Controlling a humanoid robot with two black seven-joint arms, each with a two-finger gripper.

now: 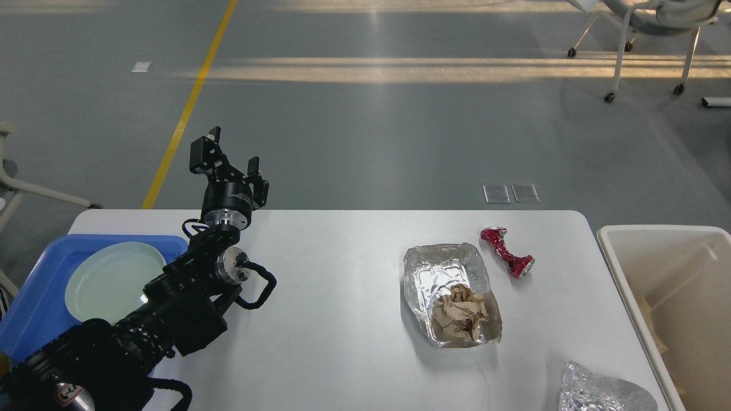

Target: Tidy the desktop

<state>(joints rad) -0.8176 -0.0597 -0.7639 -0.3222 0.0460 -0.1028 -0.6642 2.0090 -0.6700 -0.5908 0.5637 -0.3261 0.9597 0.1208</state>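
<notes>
Left hand (231,154) parted, empty | above desktop (342,285) far-left edge

Crushed red can (507,252) just beside foil tray (442,268) holding crumpled brown paper (458,311).

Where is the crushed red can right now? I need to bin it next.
In the head view, the crushed red metal can lies on the right side of the white desktop near its far edge, just right of the foil tray holding crumpled brown paper.

No legible text anywhere; white label on left arm (67,393) near btm edge unreadable.
</notes>
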